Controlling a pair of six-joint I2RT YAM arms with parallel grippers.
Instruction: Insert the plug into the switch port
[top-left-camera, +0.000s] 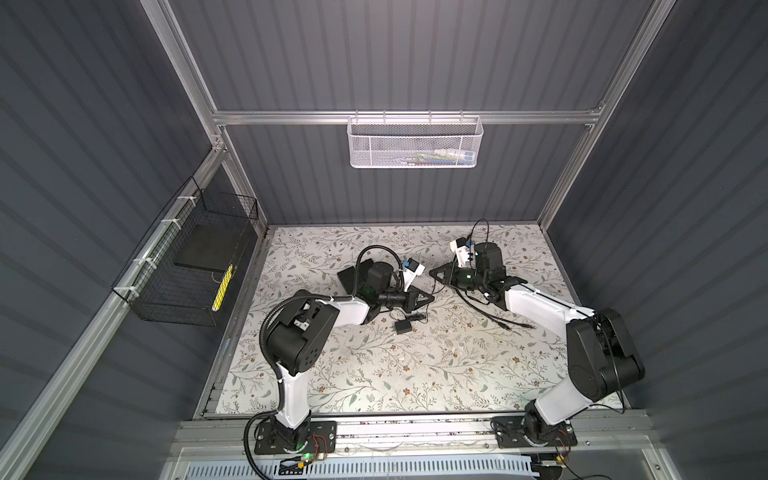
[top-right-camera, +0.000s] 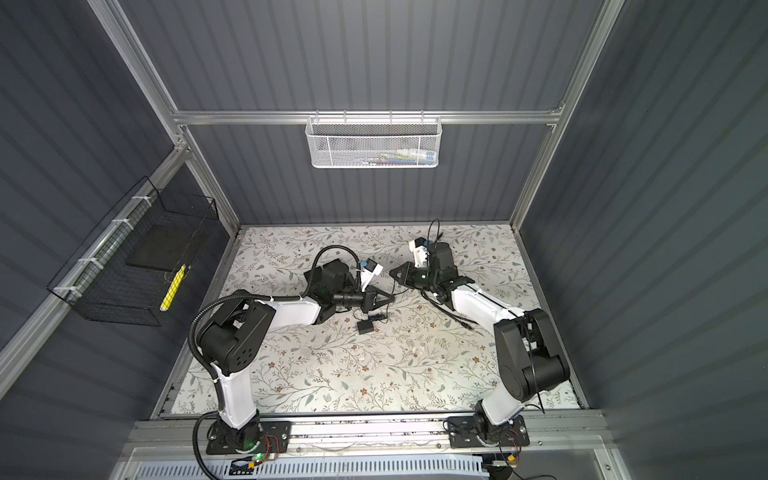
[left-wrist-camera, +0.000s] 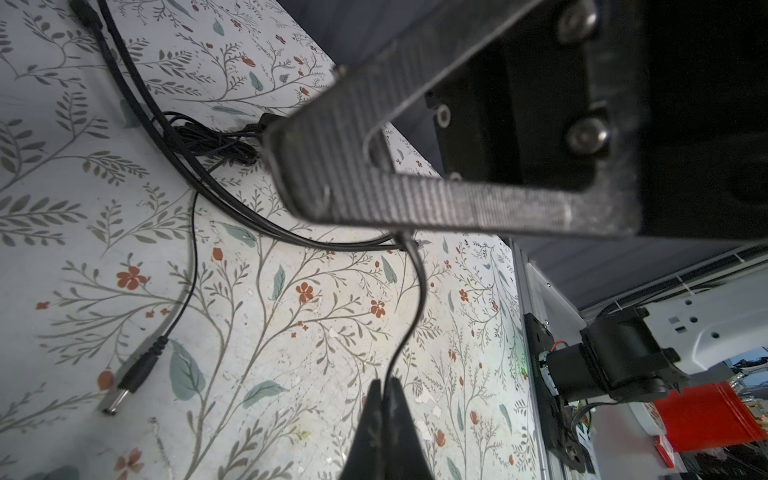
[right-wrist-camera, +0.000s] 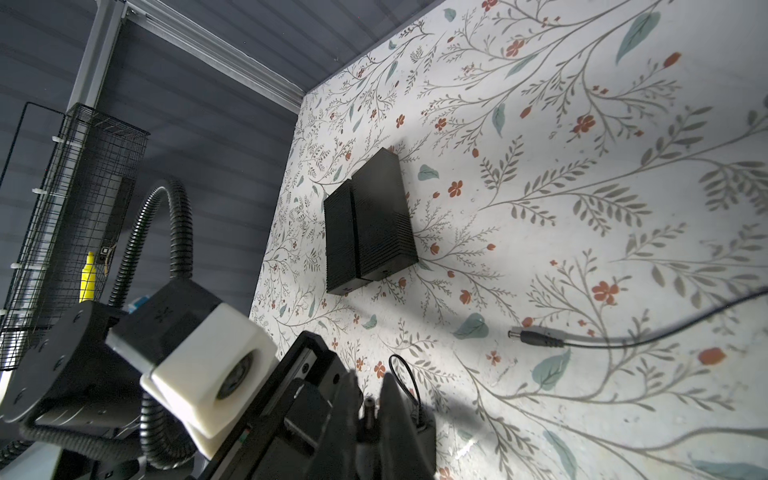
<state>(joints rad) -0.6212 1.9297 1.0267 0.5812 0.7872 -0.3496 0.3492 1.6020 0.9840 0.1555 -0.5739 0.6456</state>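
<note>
left gripper (left-wrist-camera: 385, 387) is clamping thin cable (left-wrist-camera: 417, 299) | right gripper (right-wrist-camera: 370, 386) is pinching plug (right-wrist-camera: 368, 402) | switch box (top-left-camera: 348, 277) is lying left of centre in both top views, partly under left arm (top-left-camera: 353, 309), apart from plug

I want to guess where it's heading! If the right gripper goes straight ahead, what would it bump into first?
Most likely the left arm, over the flowered table straight ahead of the right gripper in its wrist view. Depth is unclear, so it might touch the table first.
</note>
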